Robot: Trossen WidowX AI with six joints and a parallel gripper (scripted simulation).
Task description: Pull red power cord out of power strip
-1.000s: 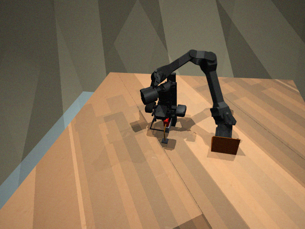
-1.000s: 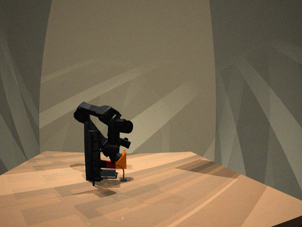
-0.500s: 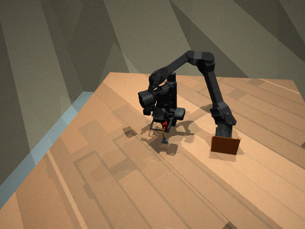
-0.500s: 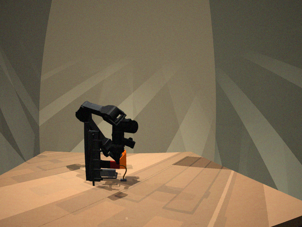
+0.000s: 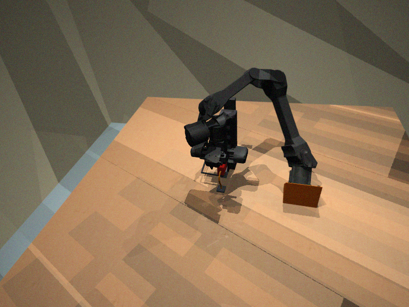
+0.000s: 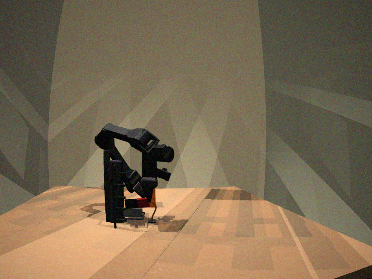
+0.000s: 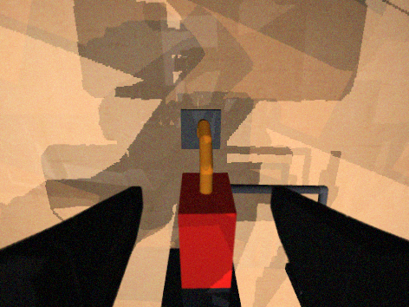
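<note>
The red plug [image 5: 222, 169] [image 6: 142, 202] [image 7: 206, 249] is slightly tilted, with its black rear part [image 6: 130, 203] towards the upright black power strip [image 6: 117, 192]. The black part's end is very close to the strip; I cannot tell whether it touches. The orange cord [image 5: 219, 180] [image 6: 155, 210] [image 7: 206, 160] curves from the plug down to a small blue-grey plate [image 5: 221, 189] [image 6: 151, 221] [image 7: 188, 139] on the table. My gripper [image 5: 221, 166] [image 7: 207, 196] is open. Its fingers stand on either side of the plug, with a visible gap on both sides in the wrist view.
Below the plug a grey block [image 6: 133, 213] sticks out from the strip, beside a thin dark frame [image 5: 211, 173] [image 7: 303, 189]. The arm's base stands to the right in the top view, with an orange-brown block [image 5: 301, 195] in front.
</note>
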